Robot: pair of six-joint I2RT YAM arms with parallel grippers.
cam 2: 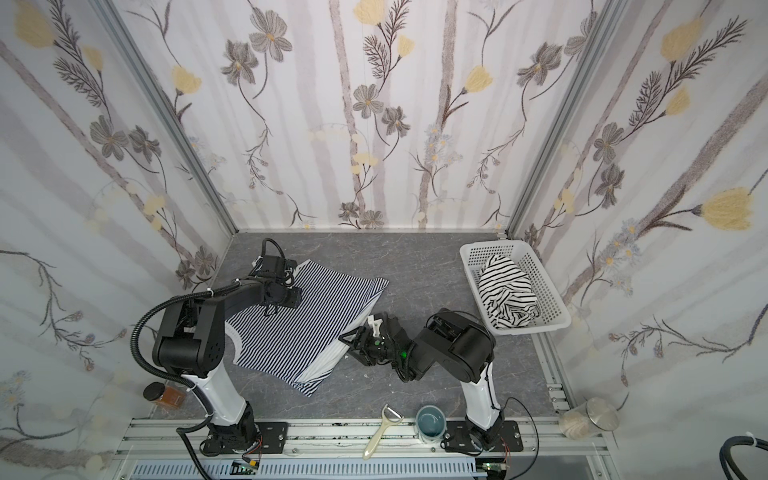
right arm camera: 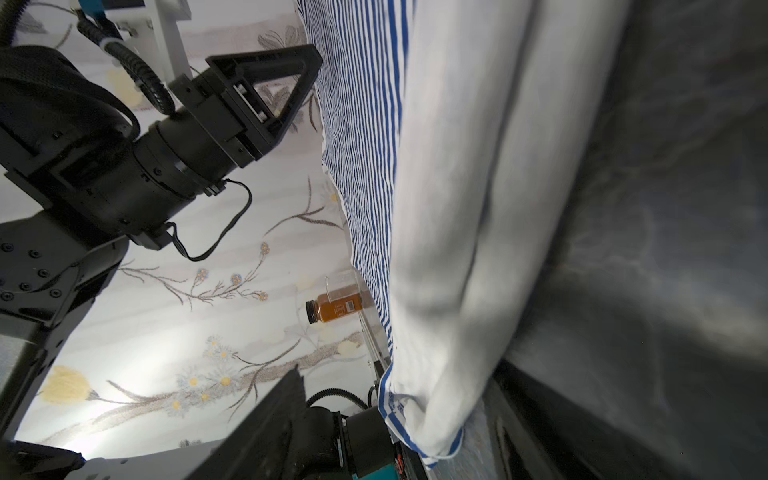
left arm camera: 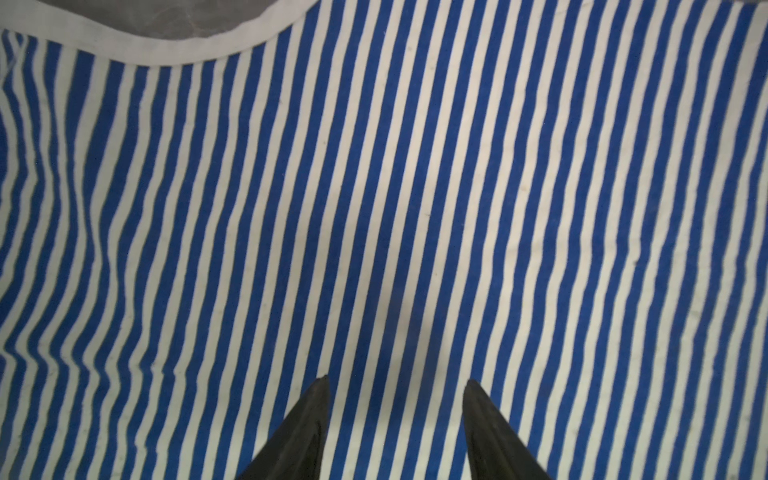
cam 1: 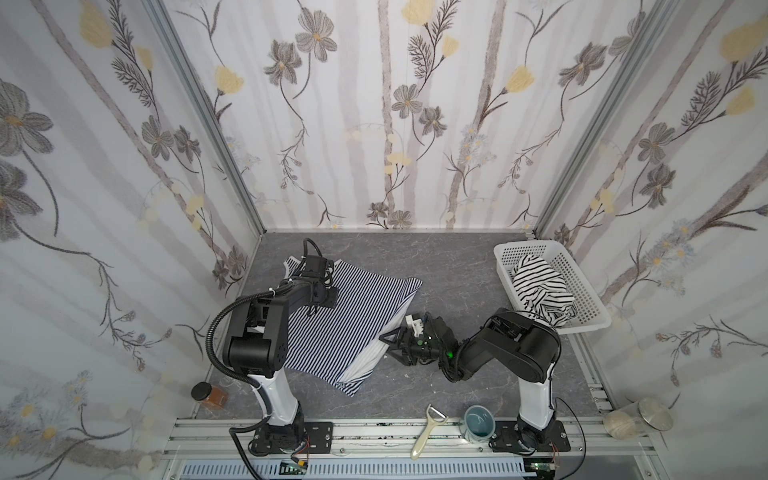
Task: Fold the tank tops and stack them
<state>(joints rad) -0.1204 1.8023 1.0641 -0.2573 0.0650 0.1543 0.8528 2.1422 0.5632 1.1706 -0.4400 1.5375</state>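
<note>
We find the navy-striped tank top flat at nine o'clock on the table, and the black-striped tank top heaped in the basket at two. The left gripper has its jaws apart over the cloth, the right gripper apart at the four o'clock hem. We judge the knit light and limp, best held by its corners.

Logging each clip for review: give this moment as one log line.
navy top: spread, edge turned over | black-striped top: in basket | left hand: open over navy top | right hand: open at turned edge
</note>
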